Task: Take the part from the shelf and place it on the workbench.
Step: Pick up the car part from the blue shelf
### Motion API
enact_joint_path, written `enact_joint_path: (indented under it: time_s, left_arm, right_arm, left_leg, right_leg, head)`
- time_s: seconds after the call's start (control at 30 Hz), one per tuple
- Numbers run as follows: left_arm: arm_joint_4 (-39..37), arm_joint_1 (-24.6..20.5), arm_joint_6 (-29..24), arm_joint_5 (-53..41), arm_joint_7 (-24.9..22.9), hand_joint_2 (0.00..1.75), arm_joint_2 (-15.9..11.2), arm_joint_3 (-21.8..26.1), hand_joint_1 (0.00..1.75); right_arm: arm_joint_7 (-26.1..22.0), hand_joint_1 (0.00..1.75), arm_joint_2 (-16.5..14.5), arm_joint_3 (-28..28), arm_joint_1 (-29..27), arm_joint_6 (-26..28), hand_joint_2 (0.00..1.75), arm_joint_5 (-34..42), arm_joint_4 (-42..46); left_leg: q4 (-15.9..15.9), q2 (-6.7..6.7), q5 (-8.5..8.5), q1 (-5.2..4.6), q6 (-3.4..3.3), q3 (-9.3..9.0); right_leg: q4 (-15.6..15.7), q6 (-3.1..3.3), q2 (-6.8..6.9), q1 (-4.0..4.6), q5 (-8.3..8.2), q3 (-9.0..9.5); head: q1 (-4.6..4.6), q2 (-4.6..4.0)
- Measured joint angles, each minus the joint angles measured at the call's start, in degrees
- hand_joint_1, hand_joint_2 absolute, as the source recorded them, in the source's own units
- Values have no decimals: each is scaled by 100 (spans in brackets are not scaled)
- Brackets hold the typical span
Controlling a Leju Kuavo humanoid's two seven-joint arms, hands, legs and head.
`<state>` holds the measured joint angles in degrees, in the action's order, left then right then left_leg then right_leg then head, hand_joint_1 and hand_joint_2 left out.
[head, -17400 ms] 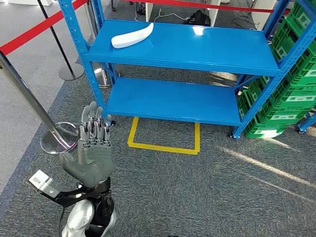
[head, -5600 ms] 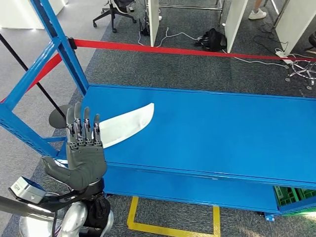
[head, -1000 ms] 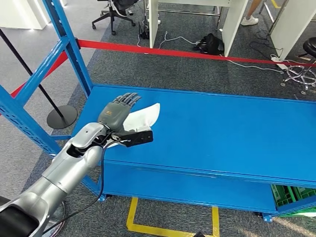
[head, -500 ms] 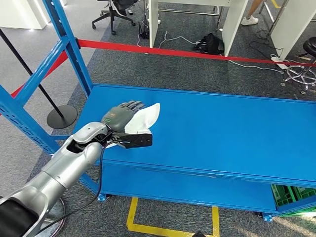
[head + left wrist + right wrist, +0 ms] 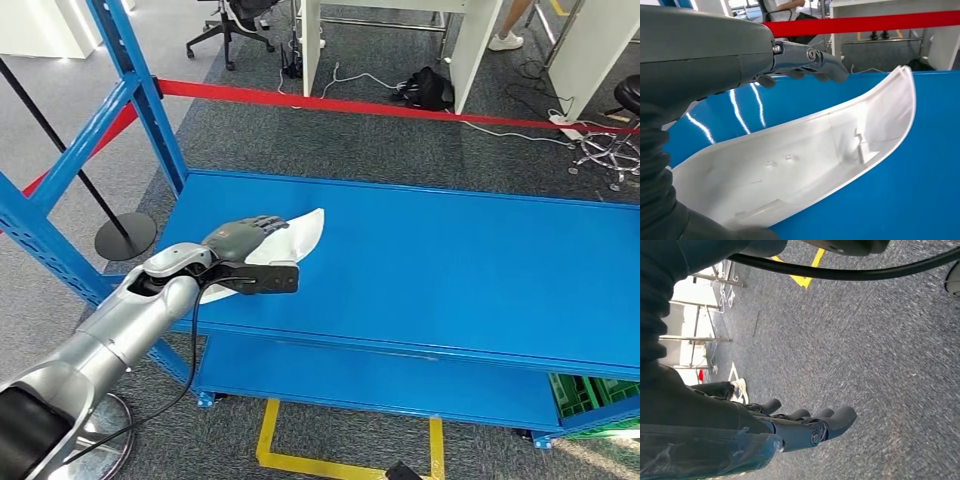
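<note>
From the head view you look down on one blue shelf [image 5: 453,260] with one long, curved white part [image 5: 300,232] lying on its top deck near the left end. Your left hand [image 5: 245,238] reaches in from the lower left on a silver arm and lies over the near end of the part, fingers stretched along it. One red barrier tape [image 5: 377,104] runs across the grey carpet behind the shelf, and one yellow floor marking [image 5: 347,445] shows below the shelf.

From the left wrist view you see the hollow inner side of the white part [image 5: 810,155] resting on the blue deck [image 5: 904,200]. The left hand's fingers [image 5: 817,57] stretch above its far rim; whether they have closed on the part, you cannot tell.

From the right wrist view your right hand [image 5: 791,427] hangs over grey carpet [image 5: 885,365], fingers fairly straight, slightly apart and holding nothing.
</note>
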<state>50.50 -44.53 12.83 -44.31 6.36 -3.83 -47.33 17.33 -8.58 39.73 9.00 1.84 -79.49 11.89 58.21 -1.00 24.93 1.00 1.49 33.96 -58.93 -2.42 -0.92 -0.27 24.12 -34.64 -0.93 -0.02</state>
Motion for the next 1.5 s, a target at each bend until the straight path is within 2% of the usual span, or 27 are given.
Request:
enact_joint_path:
  time_s: [0.5,1.27,1.3,1.4,1.43,1.5]
  left_arm:
    - [-502,-139,-173,141,-11,175,-30,-101,0]
    - [-1168,125,-508,248,88,175,161,-121,0]
    - [-1182,125,-520,248,91,175,164,-120,38]
    - [-1217,135,-614,230,94,175,173,-110,169]
    - [-1225,145,-659,212,93,175,179,-104,175]
    - [-1237,171,-736,177,89,175,193,-90,175]
  right_arm:
    - [42,0,-25,-9,97,-49,175,-29,0]
    - [55,0,-40,-54,110,-53,175,-96,0]
    - [55,0,-42,-54,110,-53,175,-96,0]
    - [55,0,-48,-54,110,-53,175,-93,0]
    - [54,0,-49,-54,110,-53,175,-91,0]
    - [50,0,-49,-54,108,-53,175,-90,0]
  left_leg:
    - [0,0,0,0,0,1]
    - [0,-2,-2,0,0,0]
    - [0,-2,-3,0,-1,0]
    - [0,-2,-6,0,-2,-1]
    - [0,-2,-7,0,-2,0]
    - [0,-2,-8,0,-1,0]
  right_leg:
    - [-1,0,0,0,0,-1]
    - [0,0,3,0,-1,3]
    - [0,0,3,0,-1,4]
    - [0,-1,3,0,-3,3]
    - [0,-1,3,0,-4,3]
    - [0,-1,3,0,-5,2]
  head:
    - [1,0]
    - [0,0]
    - [0,0]
    - [0,0]
    - [0,0]
    - [0,0]
